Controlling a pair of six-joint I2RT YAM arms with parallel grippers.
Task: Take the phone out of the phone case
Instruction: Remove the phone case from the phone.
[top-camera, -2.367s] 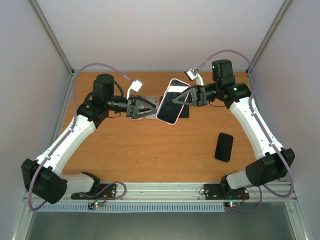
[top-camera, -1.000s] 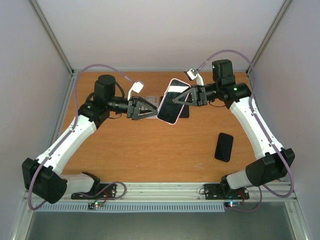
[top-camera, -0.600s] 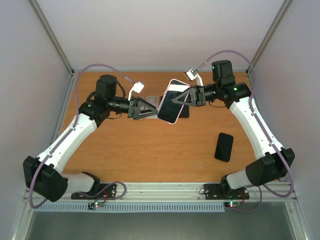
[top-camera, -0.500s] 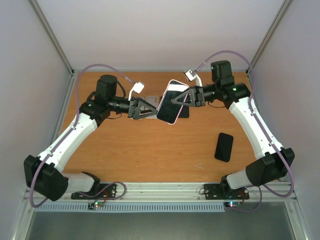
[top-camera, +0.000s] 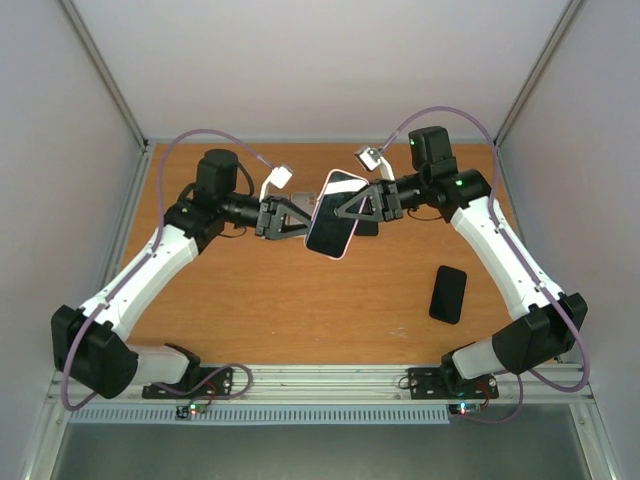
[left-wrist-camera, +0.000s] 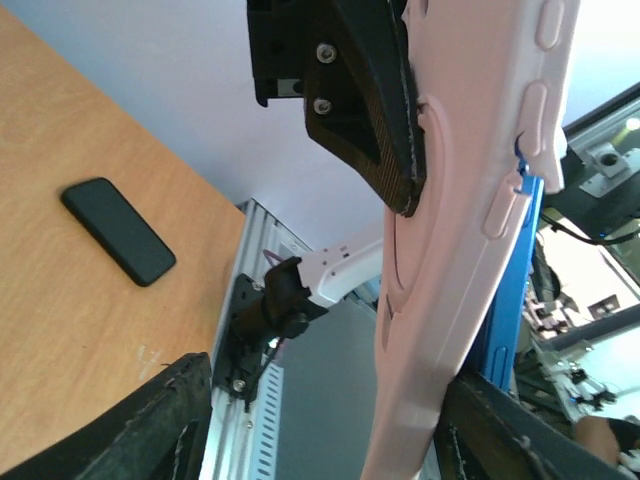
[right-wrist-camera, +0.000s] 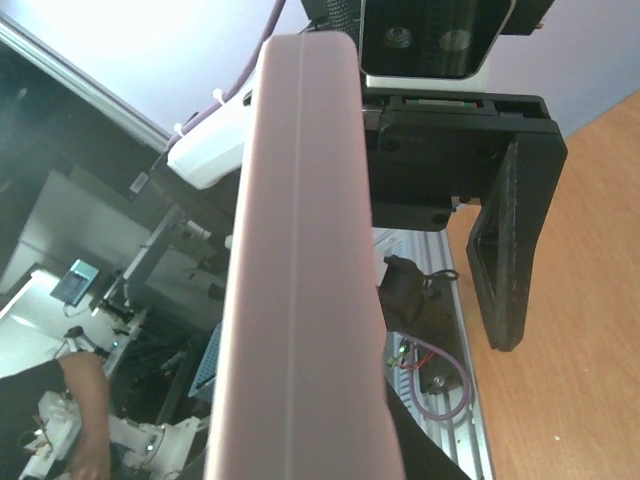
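A: So, where is the phone sitting at this point?

B: Up in the air over the middle of the counter, between the two arms. It sits inside its pink phone case; from above you see the dark screen with a pink rim all round it, tilted, upper end toward the far side.

A: Who has hold of it?

B: The right gripper. Its jaws are closed on the case from the right edge. In the left wrist view one dark finger of that arm lies flat against the pink back, close to the side buttons.

A: And the left gripper?

B: It points at the opposite edge, level with the case. Its jaws stand apart, one to each side of the case's lower end. In its own camera there is a broad gap between the case and one jaw. The other jaw is just beside the pink edge, and I cannot tell whether it touches.

A: What does the right wrist camera give?

B: The case edge-on, a smooth pink strip running down the middle, with the left arm's black gripper body facing it just beyond.

A: Anything else on the counter?

B: A black handset lies flat near the right arm, well apart from the grippers. A dark flat thing lies below the raised case, mostly hidden; I cannot say what it is.
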